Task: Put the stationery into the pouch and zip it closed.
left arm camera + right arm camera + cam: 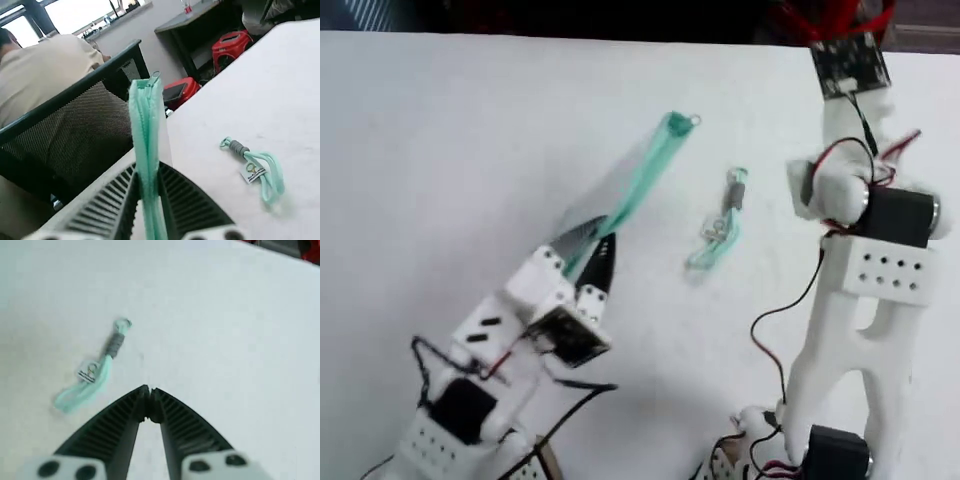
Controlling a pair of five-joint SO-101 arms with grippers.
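From where I stand, the left pincer (588, 247) is clamped on the pouch (640, 180), gripping it at its near end. The pouch is lifted on edge, with its mint zip running away from the arm across the white worktop (470, 150). From the left wrist, the zip edge (145, 115) rises straight out from between the black fingers (182, 200). The zip pull (154, 78) sits at the far tip.

The strap (718, 228) lies flat on the worktop beside the pouch but apart from it, between the two arms. It is a mint loop with a grey sleeve and a small tag, and nothing touches it. The left wrist view shows it (257, 170) off to the side of the pouch.

The right pincer (148, 390) is clenched on nothing, its tips meeting above bare worktop. The strap (95, 375) is near it but not touching.
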